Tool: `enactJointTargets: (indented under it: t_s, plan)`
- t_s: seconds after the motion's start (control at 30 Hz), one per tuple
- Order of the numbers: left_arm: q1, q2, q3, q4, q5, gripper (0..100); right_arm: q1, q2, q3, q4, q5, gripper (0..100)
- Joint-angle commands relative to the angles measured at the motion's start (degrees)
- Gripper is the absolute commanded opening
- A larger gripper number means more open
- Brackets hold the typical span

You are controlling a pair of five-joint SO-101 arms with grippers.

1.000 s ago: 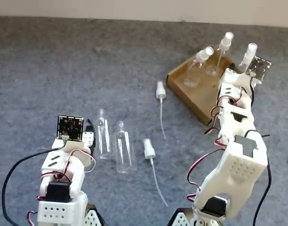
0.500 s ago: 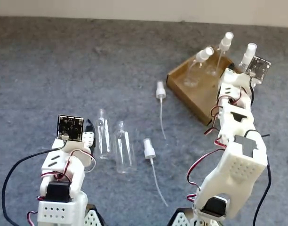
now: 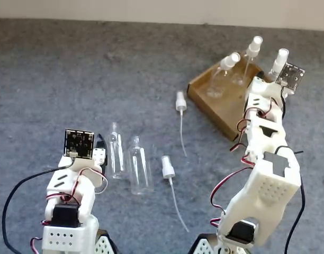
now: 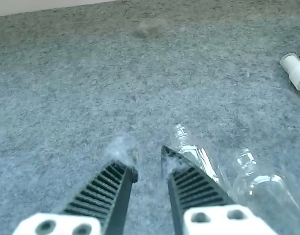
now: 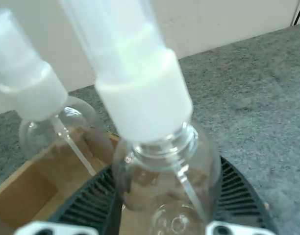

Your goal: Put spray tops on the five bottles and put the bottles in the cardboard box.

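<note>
1. Your right gripper [image 5: 164,210] has its black ribbed jaws closed around the body of a clear plastic bottle with a white spray top [image 5: 160,147], one jaw on each side.
2. From the high view, that held bottle [image 3: 280,61] stands upright at the far corner of the brown cardboard box [image 3: 207,100]. You cannot tell whether its base touches the box floor.
3. Two more clear bottles with white tops stand upright inside the box: the nearer capped bottle [image 3: 225,69] and the farther capped bottle [image 3: 250,53].
4. Your left gripper [image 4: 147,164] has its jaws a narrow gap apart with nothing between them. It sits low over the grey carpeted table [image 4: 66,73].
5. Two clear bottles without tops lie side by side on the carpet just beside that gripper. The slim uncapped bottle [image 4: 191,154] has its neck right at the tip of one jaw, and the wide uncapped bottle [image 4: 262,186] lies on its other side.
6. Two loose white spray tops with long thin tubes lie on the carpet. The first loose top [image 3: 180,100] is just beside the box's near wall, and the second loose top [image 3: 167,166] is near the wide uncapped bottle.
</note>
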Motion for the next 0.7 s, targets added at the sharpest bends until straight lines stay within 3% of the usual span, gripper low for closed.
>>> enactJointTargets:
  t_s: [0.0,0.47,0.67]
  plan:
    - [-0.48,-0.66,-0.22,-1.23,-0.62,5,-0.75,1.54,-3.56,-1.36,-0.18,19.3]
    - [-0.57,-0.66,-0.22,-1.23,-0.62,5,-0.4,3.91,-6.29,-1.54,-0.18,19.9]
    - [-0.66,-0.66,-0.22,-1.23,-0.62,5,-0.75,3.91,-6.29,-1.19,-0.18,32.0]
